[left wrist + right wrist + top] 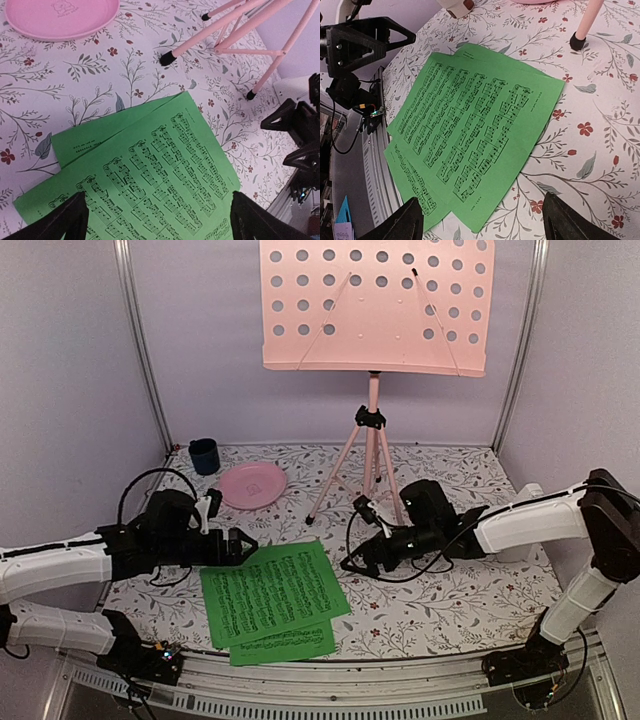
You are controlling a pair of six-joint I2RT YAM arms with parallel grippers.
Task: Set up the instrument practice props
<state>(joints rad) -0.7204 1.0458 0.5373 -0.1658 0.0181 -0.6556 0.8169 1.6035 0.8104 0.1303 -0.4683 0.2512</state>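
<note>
The pink music stand (375, 305) stands upright at the back centre, its tripod legs (215, 35) on the flowered cloth. Green sheet-music pages (272, 595) lie overlapped and flat on the cloth near the front; they also show in the left wrist view (150, 170) and the right wrist view (475, 115). My left gripper (243, 545) is open and empty, low at the pages' left edge (157, 212). My right gripper (356, 556) is open and empty, just off their right corner (482, 215). A small white object (528, 496), perhaps the metronome, is mostly hidden behind my right arm.
A pink plate (252, 484) and a dark blue cup (204, 455) sit at the back left. Pale walls with metal posts close in the back and sides. A metal rail (330, 690) runs along the front edge.
</note>
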